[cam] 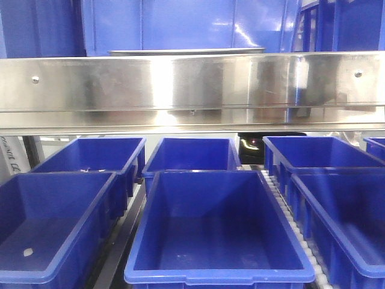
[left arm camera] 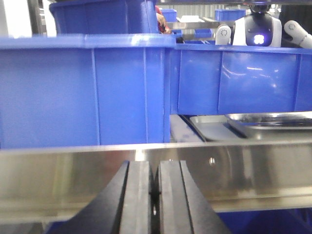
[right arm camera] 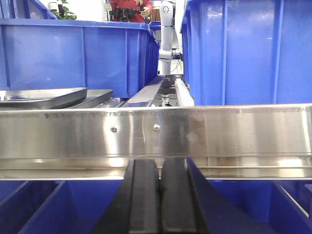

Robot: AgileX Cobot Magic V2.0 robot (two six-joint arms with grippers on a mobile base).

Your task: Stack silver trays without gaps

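The silver trays lie on the upper shelf behind a steel rail. In the front view only a thin rim of a tray (cam: 186, 52) shows above the rail. In the left wrist view, one silver tray (left arm camera: 273, 121) rests on a flatter second tray (left arm camera: 207, 126) at the right. The right wrist view has a silver tray (right arm camera: 41, 96) at the left, with another tray's rim (right arm camera: 95, 95) beside it. My left gripper (left arm camera: 154, 165) is shut and empty, below and in front of the rail. My right gripper (right arm camera: 160, 162) is likewise shut and empty, short of the rail.
The brushed-steel shelf rail (cam: 192, 84) runs across in front of both grippers. Deep blue bins (cam: 216, 229) fill the lower level. More blue bins (left arm camera: 87, 92) stand on the upper shelf beside the trays, with a tall one (right arm camera: 248, 48) at the right.
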